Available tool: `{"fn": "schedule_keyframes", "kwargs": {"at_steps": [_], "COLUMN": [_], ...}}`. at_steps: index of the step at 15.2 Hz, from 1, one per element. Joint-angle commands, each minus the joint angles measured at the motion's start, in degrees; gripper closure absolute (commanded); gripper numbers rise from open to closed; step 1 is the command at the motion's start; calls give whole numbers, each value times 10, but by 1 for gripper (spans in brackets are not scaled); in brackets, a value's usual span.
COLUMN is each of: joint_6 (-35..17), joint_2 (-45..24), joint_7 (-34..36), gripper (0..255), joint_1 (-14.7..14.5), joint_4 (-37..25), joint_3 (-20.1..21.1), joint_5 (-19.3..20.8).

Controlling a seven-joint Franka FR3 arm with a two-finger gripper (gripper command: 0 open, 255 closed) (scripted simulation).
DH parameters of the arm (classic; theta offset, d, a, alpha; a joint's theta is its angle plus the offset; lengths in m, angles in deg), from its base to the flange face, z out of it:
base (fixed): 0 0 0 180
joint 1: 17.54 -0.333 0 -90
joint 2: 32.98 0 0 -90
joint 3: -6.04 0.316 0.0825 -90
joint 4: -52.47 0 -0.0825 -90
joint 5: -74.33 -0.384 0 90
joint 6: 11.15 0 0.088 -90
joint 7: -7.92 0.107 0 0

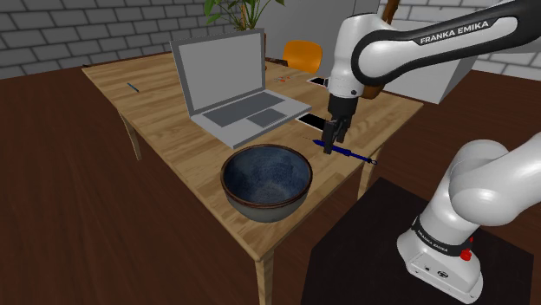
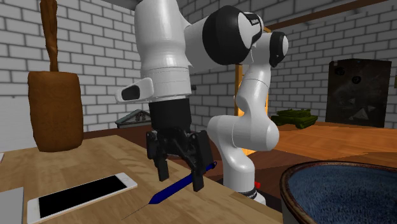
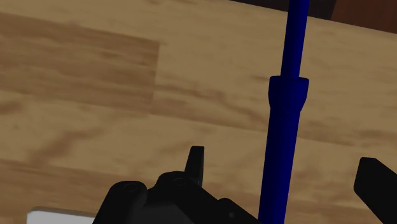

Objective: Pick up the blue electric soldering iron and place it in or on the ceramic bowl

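Bare bench (image 1: 156,113) lies open between the soldering iron (image 1: 355,155) and the bowl (image 1: 264,208), whose mouth faces up. The laptop (image 1: 227,82), screen raised, stands just behind the bowl; 1 flat phone (image 2: 83,194) lies beside the iron.

Table (image 1: 165,130): one.
On it:
- laptop (image 1: 230,82): one
- bowl (image 1: 266,178): one
- blue soldering iron (image 1: 351,152): one
- phones: two, the nearer phone (image 1: 312,120) and the farther phone (image 1: 318,80)
- small thin item (image 1: 133,87), too small to identify: one

Robot arm (image 1: 407,43): one, with one gripper (image 2: 180,181) of two fingers (image 2: 198,175), on one stand (image 1: 373,247).

Surroundings:
- orange chair (image 1: 303,54): one
- plant (image 1: 238,10): one
- toy tank (image 2: 294,118): one
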Motion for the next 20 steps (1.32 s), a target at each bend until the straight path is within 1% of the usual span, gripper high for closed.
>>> {"fn": "schedule_keyframes", "kwargs": {"at_steps": [1,3,4,12,13,20], "joint_6": [0,0,0,10,-1,57], "joint_2": [0,0,0,5,0,10], "joint_7": [0,0,0,2,0,7], "gripper": [0,0,255,255,255,255], "joint_1": [0,0,0,-1,-1,1], "joint_4": [0,0,0,-5,0,-47], "joint_3": [0,0,0,1,-1,-3], "joint_5": [0,0,0,-1,0,4]}}
